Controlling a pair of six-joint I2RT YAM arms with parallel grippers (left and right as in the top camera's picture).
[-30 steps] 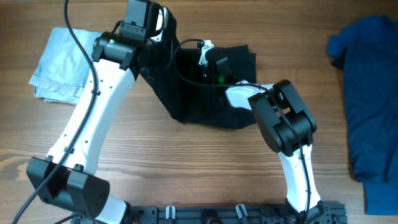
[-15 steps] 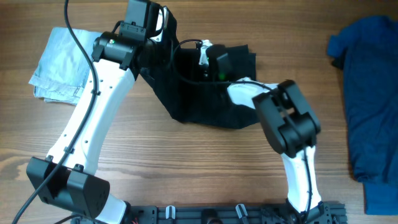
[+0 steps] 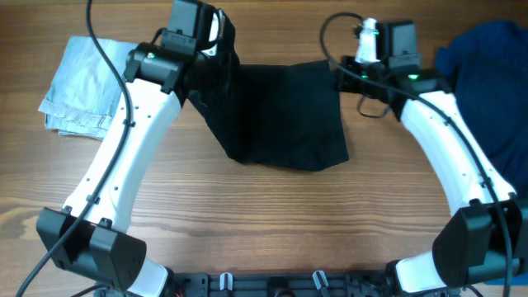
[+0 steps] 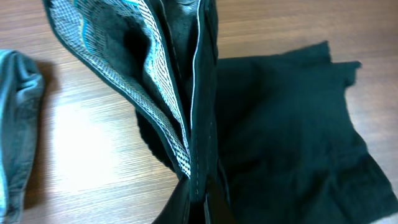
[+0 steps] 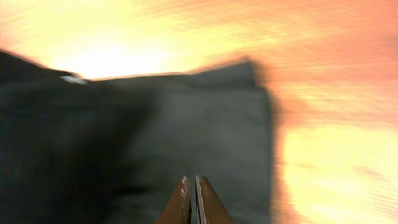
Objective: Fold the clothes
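At the far left of the brown wooden table (image 3: 247, 214), a pale blue denim piece (image 3: 82, 82) is seen lying well apart from the work. Just to its right, the gathered waistband of the plain black wide-legged shorts (image 3: 280, 115) is pinched in the left gripper (image 4: 199, 208), whose fingers are closed on the cloth. At the shorts' upper right corner, the right gripper (image 5: 191, 186) is shown with fingers pressed nearly together; whether cloth is caught between them cannot be told through the blur. If it is not, the corner could be dropped. If the ends are pulled apart too hard, the waistband could be dragged free. The shorts are spread across the table's upper middle, dark and fairly smooth, with striped lining exposed at the waistband. A royal-blue garment (image 3: 487, 107) is seen heaped at the far right.
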